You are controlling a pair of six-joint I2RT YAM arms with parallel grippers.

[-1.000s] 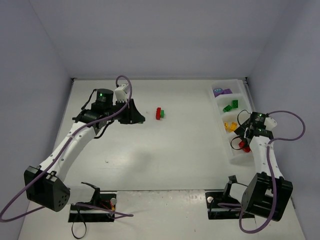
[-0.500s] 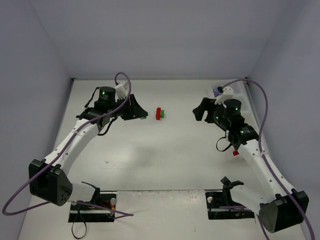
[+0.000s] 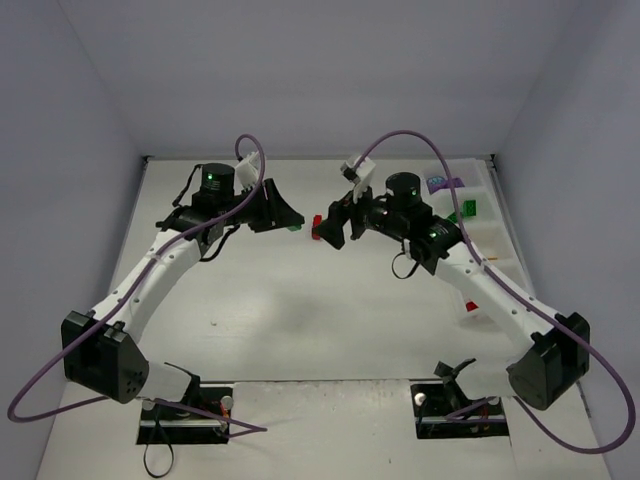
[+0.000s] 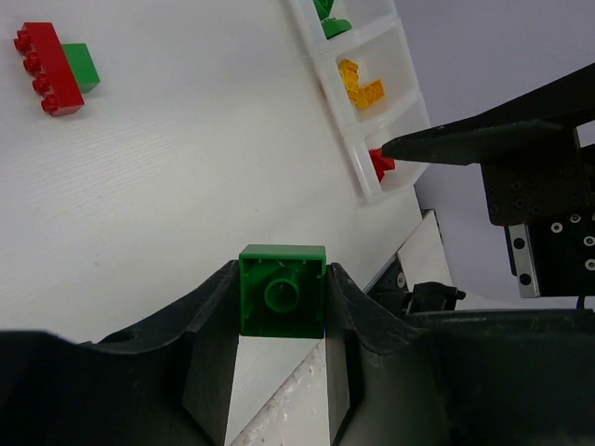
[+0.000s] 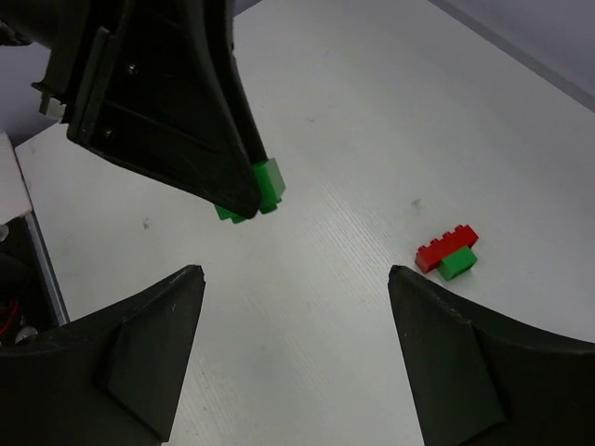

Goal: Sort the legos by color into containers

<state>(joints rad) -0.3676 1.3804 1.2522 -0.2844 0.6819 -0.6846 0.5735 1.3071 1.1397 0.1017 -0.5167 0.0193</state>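
Inside the left claw (image 4: 282, 275) sits a clamped green lego (image 4: 283, 295).

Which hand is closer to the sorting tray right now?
Right. The right hand hangs mid-table, a little left of the tray; the left hand, gripping a green brick, is farther left again.

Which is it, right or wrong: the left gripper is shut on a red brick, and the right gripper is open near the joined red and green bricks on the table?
Wrong in one respect: the left wrist view shows the brick in the left gripper is green, not red. The right gripper is indeed open near the joined red and green bricks on the table.
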